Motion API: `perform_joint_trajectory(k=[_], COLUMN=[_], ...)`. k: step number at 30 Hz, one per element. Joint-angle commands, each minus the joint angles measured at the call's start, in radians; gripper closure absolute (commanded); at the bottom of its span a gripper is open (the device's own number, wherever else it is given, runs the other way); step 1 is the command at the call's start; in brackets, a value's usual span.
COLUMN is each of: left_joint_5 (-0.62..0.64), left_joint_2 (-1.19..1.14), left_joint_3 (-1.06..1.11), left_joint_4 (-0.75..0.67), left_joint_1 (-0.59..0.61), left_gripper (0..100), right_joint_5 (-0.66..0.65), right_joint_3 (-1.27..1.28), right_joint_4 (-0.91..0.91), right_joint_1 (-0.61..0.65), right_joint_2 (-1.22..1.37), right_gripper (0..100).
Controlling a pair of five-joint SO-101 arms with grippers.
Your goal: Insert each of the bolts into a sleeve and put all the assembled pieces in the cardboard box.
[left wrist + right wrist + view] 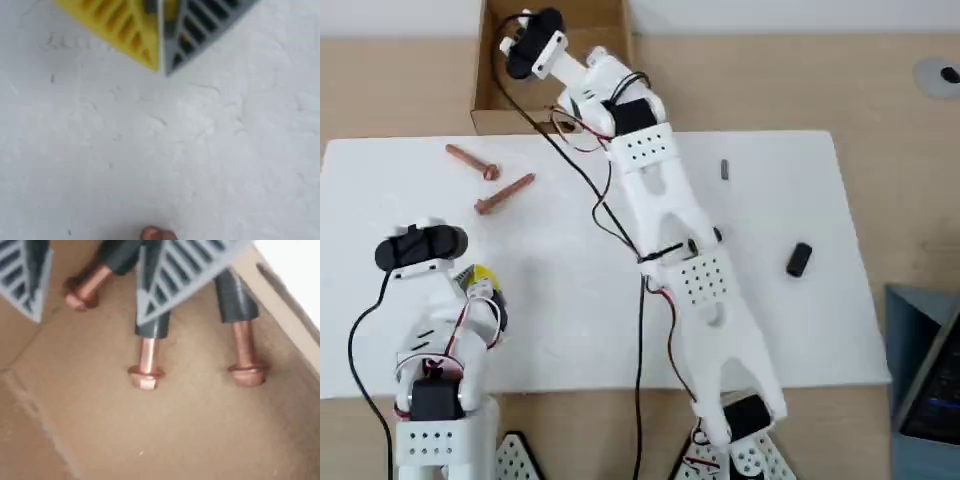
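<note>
1. Drop-off step: the right gripper (89, 320), fingers spread, hangs inside the cardboard box (150, 440) above three sleeved bolts (146, 375).
2. The left gripper (161, 65), fingers pressed together, hovers over the counter (150, 160).
3. Next, probably: pairing the bare bolts (472, 160) with a sleeve (799, 259).

Three assembled pieces (146, 371), copper bolts seated in black sleeves, lay heads outward on the floor of the open cardboard box (478, 80). Two bare bolts (472, 161) lay angled just outside it; a loose sleeve (799, 259) lay well apart
</note>
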State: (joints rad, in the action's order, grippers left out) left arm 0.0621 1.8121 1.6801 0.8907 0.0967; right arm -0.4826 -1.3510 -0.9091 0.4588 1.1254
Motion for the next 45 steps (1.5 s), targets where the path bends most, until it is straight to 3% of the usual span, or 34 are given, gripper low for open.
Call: perform_joint_trajectory(k=[1, 6, 13, 22, 35, 45], left_joint_5=[0.000, 0.000, 0.002, 0.002, 0.002, 0.002], left_joint_2=[0.008, 0.008, 0.008, 0.008, 0.008, 0.008], left_joint_3=[0.014, 0.014, 0.014, 0.014, 0.014, 0.014], left_joint_4=[0.000, 0.000, -0.008, -0.008, -0.008, -0.008], left_joint_1=[0.005, 0.006, 0.006, 0.006, 0.006, 0.006], left_gripper=[100, 100, 100, 100, 100, 100], right_joint_5=[-0.003, -0.003, -0.003, 0.005, 0.149, 0.178], right_joint_3=[-0.113, -0.239, -0.320, -0.317, -0.318, -0.196], right_joint_4=[-0.063, -0.167, -0.295, -0.493, -0.870, -0.881], right_joint_1=[-0.022, -0.035, -0.076, -0.125, -0.133, -0.286], right_joint_2=[-0.025, -0.024, -0.087, -0.285, -0.562, -0.734], right_gripper=[85.3, 85.8, 99.1, 98.9, 98.9, 98.9])
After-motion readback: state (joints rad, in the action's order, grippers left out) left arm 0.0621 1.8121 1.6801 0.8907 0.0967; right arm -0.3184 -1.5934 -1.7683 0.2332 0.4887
